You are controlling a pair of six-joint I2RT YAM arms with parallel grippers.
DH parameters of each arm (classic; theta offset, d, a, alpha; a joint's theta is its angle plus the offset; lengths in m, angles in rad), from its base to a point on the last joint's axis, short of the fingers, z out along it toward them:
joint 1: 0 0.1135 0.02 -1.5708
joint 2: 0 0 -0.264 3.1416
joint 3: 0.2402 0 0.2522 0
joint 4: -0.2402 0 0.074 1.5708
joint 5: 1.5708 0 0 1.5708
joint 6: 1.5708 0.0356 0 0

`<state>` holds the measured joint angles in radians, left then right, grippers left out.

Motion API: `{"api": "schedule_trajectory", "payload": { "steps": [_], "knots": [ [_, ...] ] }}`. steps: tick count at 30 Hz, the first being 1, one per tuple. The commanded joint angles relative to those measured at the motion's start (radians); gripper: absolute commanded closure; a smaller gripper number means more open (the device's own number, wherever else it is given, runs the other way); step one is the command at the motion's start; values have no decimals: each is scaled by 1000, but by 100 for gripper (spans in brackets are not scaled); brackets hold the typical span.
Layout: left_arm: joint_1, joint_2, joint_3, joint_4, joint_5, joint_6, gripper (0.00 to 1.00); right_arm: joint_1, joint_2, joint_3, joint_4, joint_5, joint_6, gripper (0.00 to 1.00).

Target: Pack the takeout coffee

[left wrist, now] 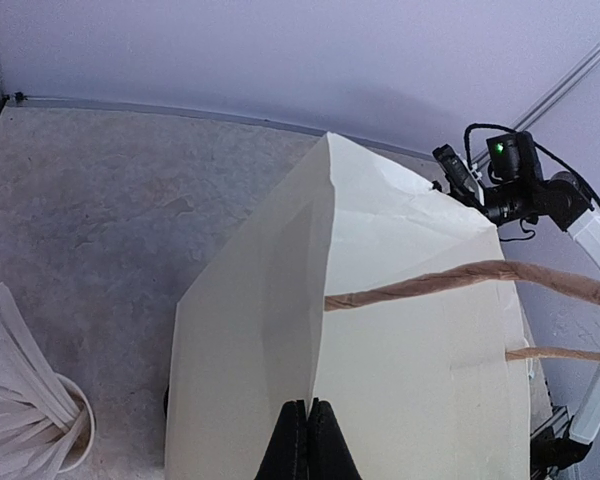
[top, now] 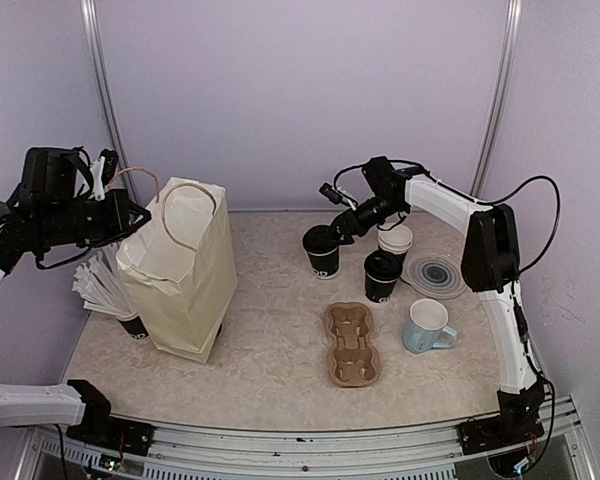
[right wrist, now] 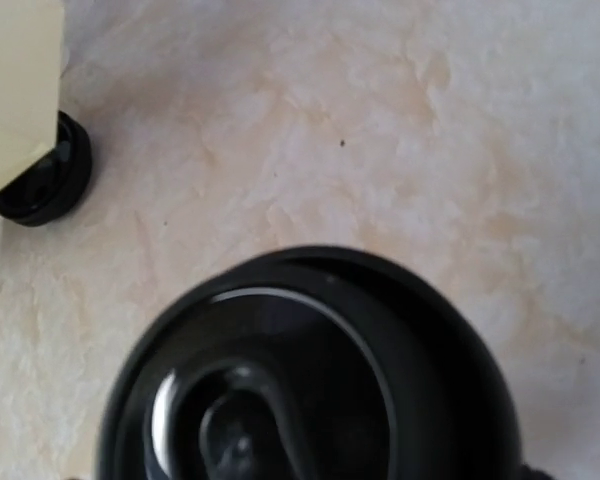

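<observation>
Just below the spread right fingers (top: 341, 230), the lidded cup (right wrist: 310, 370) should be centred, then gripped softly, left fingers (left wrist: 296, 446) clenched at the bag (left wrist: 400, 330).

The paper bag (top: 185, 270) is coloured pale cream, and its twisted handles (left wrist: 430, 285) tan. To the right of the bag, black is shown by the nearer lidded cup (top: 322, 252) and the farther lidded cup (top: 382, 277), which is marked in white. Farther right of the bag, the carrier (top: 352, 343) is coloured cardboard brown and the mug (top: 427, 327) light blue, and the plate (top: 435, 273) is patterned with dark concentric rings on grey. White sticks (top: 105, 285) are seen to the left of the bag. The table (top: 280, 370) is marbled beige.
</observation>
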<state>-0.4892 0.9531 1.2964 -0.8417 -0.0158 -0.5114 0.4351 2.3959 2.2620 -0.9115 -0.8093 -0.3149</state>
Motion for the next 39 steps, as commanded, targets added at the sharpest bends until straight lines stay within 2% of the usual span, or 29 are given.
{"api": "schedule_trajectory", "payload": {
  "steps": [1,4,12,17,21,23,25,26,29,32,39],
  "knots": [
    [6,-9,-2,25,10,-3,100,5,17,23,20,-28,49,6],
    [6,-8,-7,29,10,-3,100,2,19,25,29,-20,61,0],
    [6,-8,-16,36,34,-2,100,-6,4,29,23,2,53,0],
    [5,-1,-14,35,66,19,100,-7,-101,23,11,103,-4,0],
    [-31,7,-14,64,127,28,100,-13,-298,-170,116,282,-6,0],
    [-60,14,-14,78,153,38,100,-22,-410,-303,195,285,2,0],
    [-93,32,-12,80,176,51,100,-23,-500,-400,217,226,-34,0],
    [-110,41,-10,78,176,55,100,-22,-542,-449,217,180,-67,3],
    [-145,82,-10,76,184,64,100,-15,-669,-603,199,59,-172,18],
    [-168,111,-16,86,185,75,100,25,-754,-759,192,36,-236,34],
    [-170,142,-27,109,180,99,100,264,-800,-1016,182,242,-340,92]
  ]
}}
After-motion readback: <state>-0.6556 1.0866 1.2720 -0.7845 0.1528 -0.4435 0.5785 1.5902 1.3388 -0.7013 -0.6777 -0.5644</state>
